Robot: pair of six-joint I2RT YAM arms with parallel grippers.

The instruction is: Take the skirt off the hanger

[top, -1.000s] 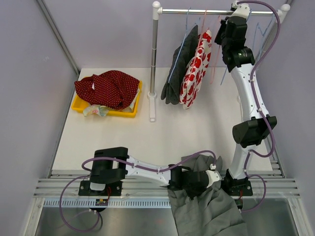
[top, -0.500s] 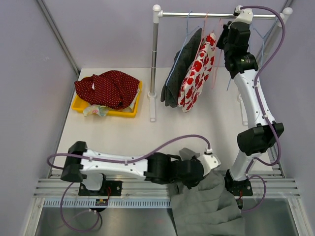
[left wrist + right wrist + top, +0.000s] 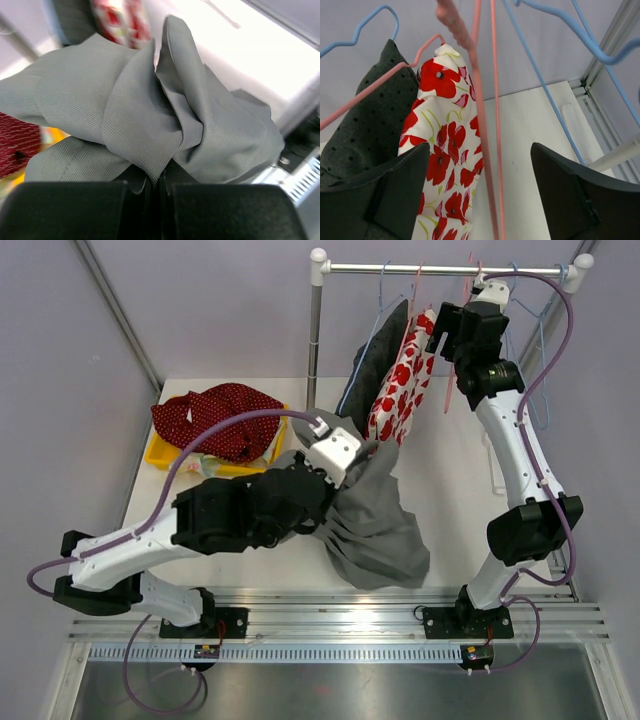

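Looking at the tail end of the job here, by my read. Got the skirt pinched in the left gripper, clamped hard on a fold of grey cloth, bunched up and dangling over the front half of the table, well clear of the rail. Not on any hanger.

Up top, right gripper spread wide, grasping nothing, straddling a bare pink hanger (hard to say from the wrist view whether touching it or not). Just beside it, a floral dress and a dark dotted piece on their own hangers, not part of this.

So: removal itself probably finished, drop-off not yet. Guessing the next move means swinging the left arm somewhere sensible and letting go, maybe toward the yellow bin at back left, already heaped with red dotted cloth. Calls for lifting enough to stop the hem dragging across the table, then opening up only once over the spot. For the right arm, just backing down and away without hooking the dress.
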